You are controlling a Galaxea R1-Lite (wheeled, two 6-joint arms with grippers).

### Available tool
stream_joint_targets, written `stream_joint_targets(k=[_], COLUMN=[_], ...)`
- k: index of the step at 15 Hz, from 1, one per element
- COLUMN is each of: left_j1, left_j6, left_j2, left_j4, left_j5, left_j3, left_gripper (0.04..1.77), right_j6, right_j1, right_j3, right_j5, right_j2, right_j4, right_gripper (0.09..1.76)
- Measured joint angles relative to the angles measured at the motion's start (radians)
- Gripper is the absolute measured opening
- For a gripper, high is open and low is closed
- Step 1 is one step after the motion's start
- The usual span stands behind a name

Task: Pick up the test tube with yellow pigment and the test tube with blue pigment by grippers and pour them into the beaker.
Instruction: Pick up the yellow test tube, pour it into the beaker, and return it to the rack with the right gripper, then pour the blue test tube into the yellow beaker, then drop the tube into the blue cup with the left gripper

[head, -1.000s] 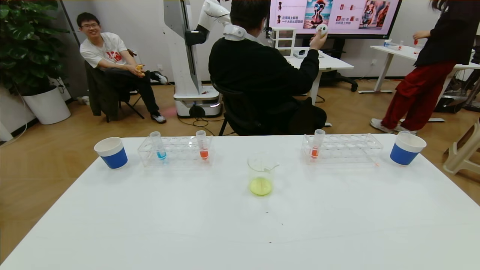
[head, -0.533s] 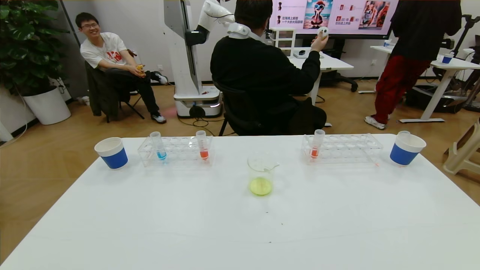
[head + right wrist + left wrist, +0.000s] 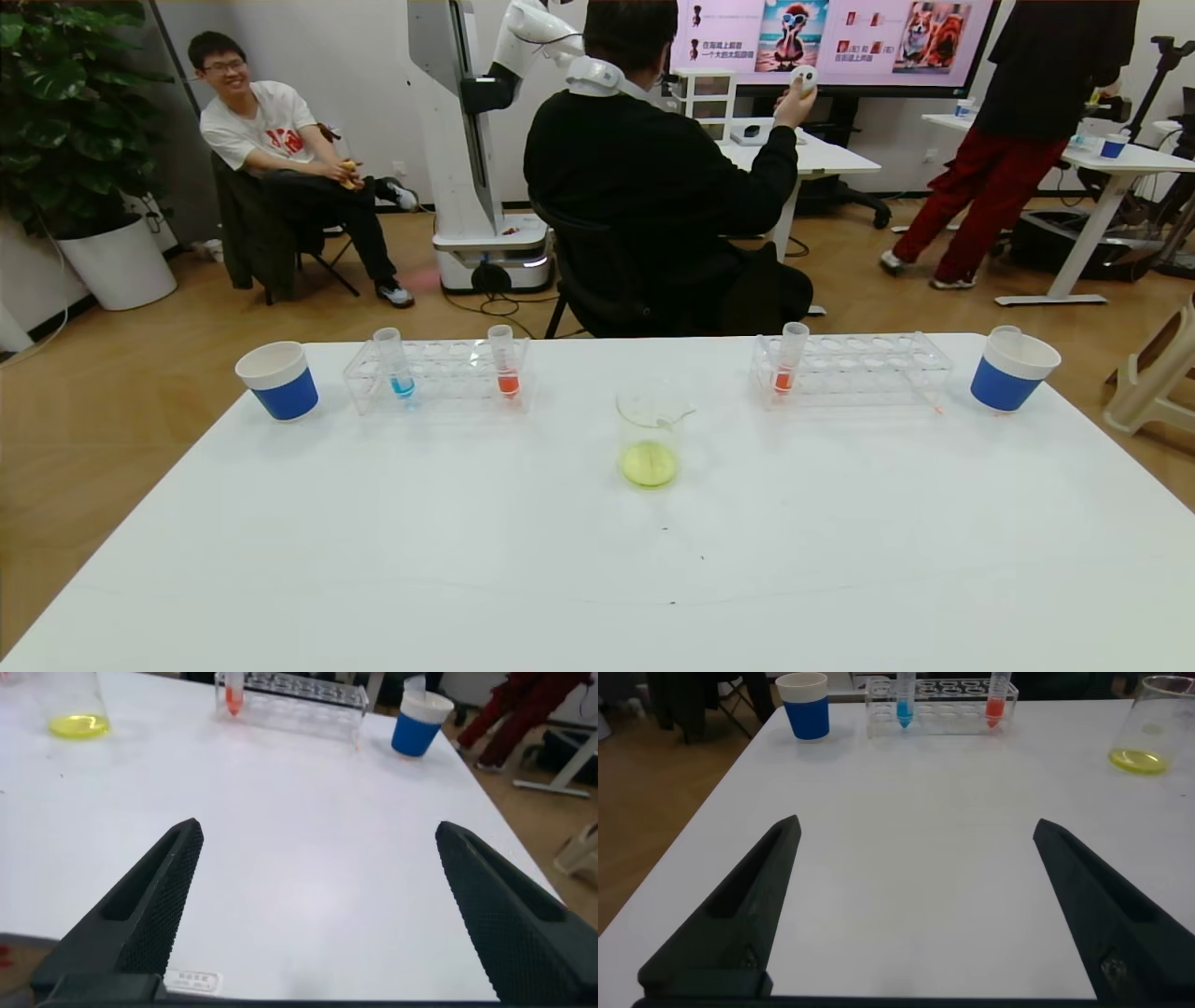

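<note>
Risk, wrong tube: blue tube (image 3: 394,362) shares the left rack (image 3: 437,375) with a like tube of orange-red liquid (image 3: 503,361); a sideways error in the reach could pinch that one instead.
Risk, slip: tubes are smooth, narrow, clear plastic; an off-centre pinch may let one tilt or slide, I judge.
Risk, spill: beaker (image 3: 650,435) has a small mouth with a pouring lip; tipping a tube from beside it instead of over it would wet the bench (image 3: 597,560).
Risk, knock: clear racks look light; a lift that is not straight up may drag one along.
Yellow: no yellow tube shows in either rack; pale yellow-green liquid already lies in the beaker, mid-bench. A tube rim peeks from the right paper cup (image 3: 1013,371); contents cannot be told.
Left tool (image 3: 910,915): spread wide, pinching nothing, low over the near bench, well apart from the blue tube.
Right tool (image 3: 318,915): spread wide, nothing between its ribbed matte-black wedge fingers (image 3: 154,905), near side.
Surfaces: bench smooth white; cups are paper with blue bands.
</note>
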Motion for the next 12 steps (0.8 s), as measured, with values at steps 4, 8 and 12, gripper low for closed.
stream_joint_targets(k=[4, 8, 12], left_j1=[0.0, 0.0, -0.001], left_j6=[0.005, 0.003, 0.046], left_j2=[0.0, 0.0, 0.037], left_j4=[0.0, -0.001, 0.01], left_j5=[0.0, 0.0, -0.01], left_j3=[0.0, 0.0, -0.096], left_gripper=[1.74, 1.74, 1.74], right_j6=[0.072, 0.099, 0.099], right_j1=[-0.001, -0.001, -0.001], right_j3=[0.007, 0.009, 0.009], right_j5=[-0.019, -0.021, -0.021], right_j2=[0.0, 0.0, 0.0], right_j4=[-0.01, -0.012, -0.012], right_gripper=[1.74, 1.74, 1.74])
